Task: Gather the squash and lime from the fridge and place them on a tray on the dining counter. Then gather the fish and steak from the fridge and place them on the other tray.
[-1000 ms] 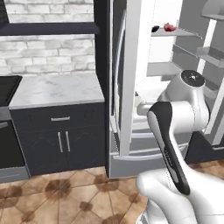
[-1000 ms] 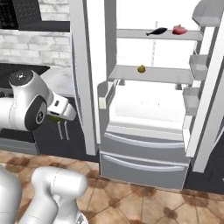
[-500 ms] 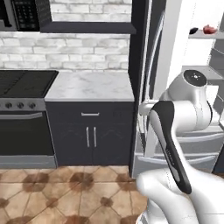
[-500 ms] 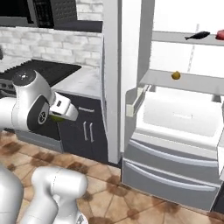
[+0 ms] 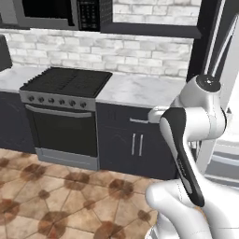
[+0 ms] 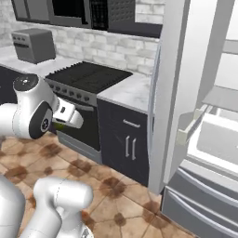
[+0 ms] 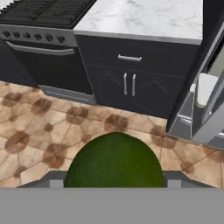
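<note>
Setting: kitchen with a patterned brown tile floor (image 5: 56, 200), a pale brick back wall (image 5: 140, 51) and dark lower cabinets (image 7: 135, 85) under a marble worktop (image 7: 144, 17).

Item 1, lime (image 7: 114, 161): you see a plain dark green ball low in the hand view, seated between the two grey finger tips (image 7: 56, 180) that flank it on either side. It hangs over the floor tiles, in front of the cabinet doors and apart from every counter. In the right base view a sliver of green (image 6: 59, 125) shows under the white hand.

Item 2, gripper (image 7: 112, 179): your jaws stand partly apart and clamped on the lime, one tip touching each side of it.

Item 3, fridge (image 6: 186, 93): tall grey steel unit at the right edge of the right base view. Its door (image 6: 174, 83) stands swung out, white shelves and a bin visible inside, drawers (image 6: 200, 204) below. In the hand view you catch its lower corner at the right edge (image 7: 205, 109).

Item 4, stove (image 5: 63, 116): black cooktop with a silver knob strip and a dark oven door, set between two stretches of the marble worktop.

Item 5, microwave (image 5: 60, 11): dark, mounted above the stove.

Item 6, toaster (image 6: 33, 45): grey box on the far worktop, left of the stove in the right base view.
</note>
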Controlling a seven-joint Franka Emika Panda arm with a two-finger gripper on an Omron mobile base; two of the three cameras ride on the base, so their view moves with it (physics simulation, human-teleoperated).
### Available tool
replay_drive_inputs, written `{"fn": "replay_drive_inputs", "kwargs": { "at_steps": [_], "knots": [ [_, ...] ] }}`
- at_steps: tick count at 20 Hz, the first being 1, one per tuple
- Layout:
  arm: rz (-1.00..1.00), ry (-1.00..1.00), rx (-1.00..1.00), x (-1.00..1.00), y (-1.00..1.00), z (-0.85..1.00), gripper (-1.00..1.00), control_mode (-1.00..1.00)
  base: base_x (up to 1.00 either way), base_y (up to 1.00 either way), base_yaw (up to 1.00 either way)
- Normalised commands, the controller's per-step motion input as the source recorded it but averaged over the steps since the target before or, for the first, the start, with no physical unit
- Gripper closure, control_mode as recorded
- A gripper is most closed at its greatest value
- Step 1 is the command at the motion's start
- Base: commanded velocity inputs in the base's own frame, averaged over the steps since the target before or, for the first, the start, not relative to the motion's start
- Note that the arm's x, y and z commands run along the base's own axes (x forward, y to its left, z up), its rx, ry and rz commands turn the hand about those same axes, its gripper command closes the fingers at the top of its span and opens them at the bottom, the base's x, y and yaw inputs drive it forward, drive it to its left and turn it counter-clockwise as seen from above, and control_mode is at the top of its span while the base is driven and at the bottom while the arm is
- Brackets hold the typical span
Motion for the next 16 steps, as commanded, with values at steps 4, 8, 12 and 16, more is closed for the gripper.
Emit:
{"fn": "replay_drive_inputs", "kwargs": {
  "at_steps": [4,8,12,16],
  "knots": [
    [0.0,0.0,0.0,0.0,0.0,0.0,1.0,1.0,0.01,0.21,0.47],
    [0.0,0.0,0.0,0.0,0.0,0.0,1.0,1.0,0.0,0.1,0.51],
    [0.0,0.0,0.0,0.0,0.0,0.0,1.0,1.0,0.0,0.03,0.53],
    [0.0,0.0,0.0,0.0,0.0,0.0,1.0,1.0,0.03,0.0,0.54]
  ]
}}
